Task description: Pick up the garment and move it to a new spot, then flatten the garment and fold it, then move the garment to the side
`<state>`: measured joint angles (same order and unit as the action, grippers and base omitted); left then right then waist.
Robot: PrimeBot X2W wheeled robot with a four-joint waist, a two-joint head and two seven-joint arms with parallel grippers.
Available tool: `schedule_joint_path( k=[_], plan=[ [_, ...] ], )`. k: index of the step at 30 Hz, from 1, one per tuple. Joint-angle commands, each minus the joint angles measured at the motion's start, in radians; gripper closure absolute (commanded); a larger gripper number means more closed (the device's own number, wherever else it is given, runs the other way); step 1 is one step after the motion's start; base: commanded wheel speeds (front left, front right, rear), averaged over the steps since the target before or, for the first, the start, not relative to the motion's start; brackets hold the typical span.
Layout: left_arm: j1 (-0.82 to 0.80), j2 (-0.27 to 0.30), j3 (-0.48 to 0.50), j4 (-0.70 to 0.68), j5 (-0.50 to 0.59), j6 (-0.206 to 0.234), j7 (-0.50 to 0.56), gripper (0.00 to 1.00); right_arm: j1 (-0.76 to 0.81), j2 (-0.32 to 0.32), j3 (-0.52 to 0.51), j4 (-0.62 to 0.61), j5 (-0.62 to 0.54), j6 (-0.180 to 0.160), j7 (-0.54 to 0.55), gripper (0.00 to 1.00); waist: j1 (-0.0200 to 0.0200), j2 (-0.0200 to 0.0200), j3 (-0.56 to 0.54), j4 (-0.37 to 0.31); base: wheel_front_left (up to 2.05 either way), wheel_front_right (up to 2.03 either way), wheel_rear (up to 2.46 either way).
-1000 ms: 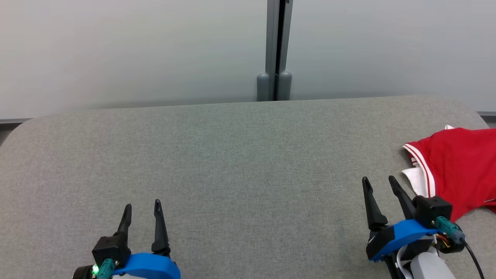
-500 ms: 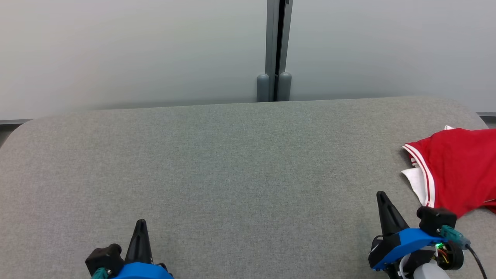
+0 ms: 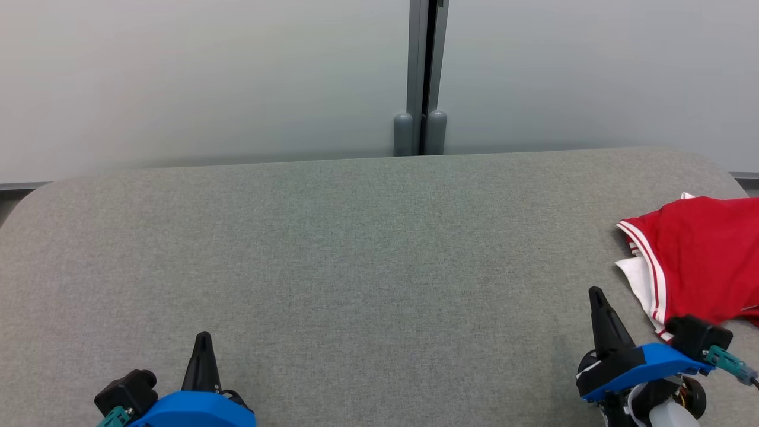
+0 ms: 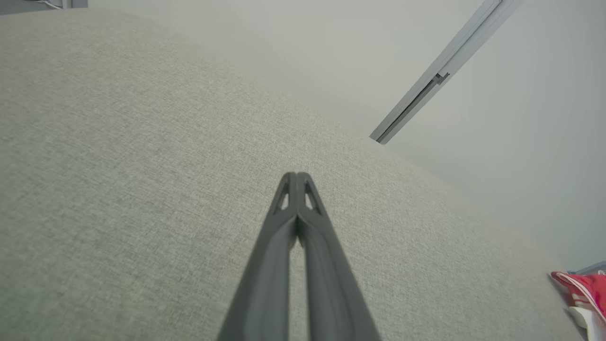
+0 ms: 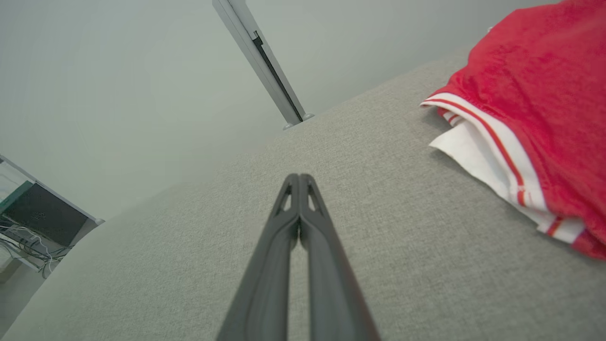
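Observation:
The garment [image 3: 699, 261] is red with white, red-striped trim and lies crumpled at the right edge of the grey table [image 3: 367, 249]; it reaches past the frame. In the right wrist view the garment [image 5: 535, 104] sits up and to the right of the fingers. My right gripper [image 3: 595, 292] is shut and empty, a short way left of the garment's white hem, not touching it. Near the table's front left, my left gripper [image 3: 203, 336] is shut on nothing, far from the cloth. The left wrist view catches a corner of the garment [image 4: 584, 293] at its far right.
A pale wall with a grey vertical post [image 3: 421, 77] runs behind the table. The table's rounded far corners show at left and right. A dark screen and cables [image 5: 38, 218] stand beyond the table's edge in the right wrist view.
Both grippers have gone from open to shut. Each has drawn back toward the bottom edge, the left one drifting left and the right one slightly right. The garment has not moved.

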<state>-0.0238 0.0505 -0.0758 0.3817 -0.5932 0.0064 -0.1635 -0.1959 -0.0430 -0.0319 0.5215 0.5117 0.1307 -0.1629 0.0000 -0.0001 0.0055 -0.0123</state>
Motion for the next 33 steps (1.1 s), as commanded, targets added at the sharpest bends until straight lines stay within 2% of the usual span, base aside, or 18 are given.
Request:
schedule_joint_path(
  k=[1, 33],
  plan=[
    [-0.03, 0.0, 0.011, -0.022, -0.034, -0.009, 0.008, 1.0, -0.002, -0.005, -0.004, -0.028, 0.04, 0.0, 0.009, 1.0, 0.0, 0.0, 0.0, 0.0, 0.0, 0.0, 0.0],
    [-0.059, 0.0, 0.087, -0.072, -0.445, -0.063, 0.121, 1.0, 0.036, -0.007, -0.037, -0.135, 0.483, 0.0, 0.121, 1.0, 0.0, 0.0, -0.001, 0.004, 0.0, 0.0, 0.0]
  ],
)
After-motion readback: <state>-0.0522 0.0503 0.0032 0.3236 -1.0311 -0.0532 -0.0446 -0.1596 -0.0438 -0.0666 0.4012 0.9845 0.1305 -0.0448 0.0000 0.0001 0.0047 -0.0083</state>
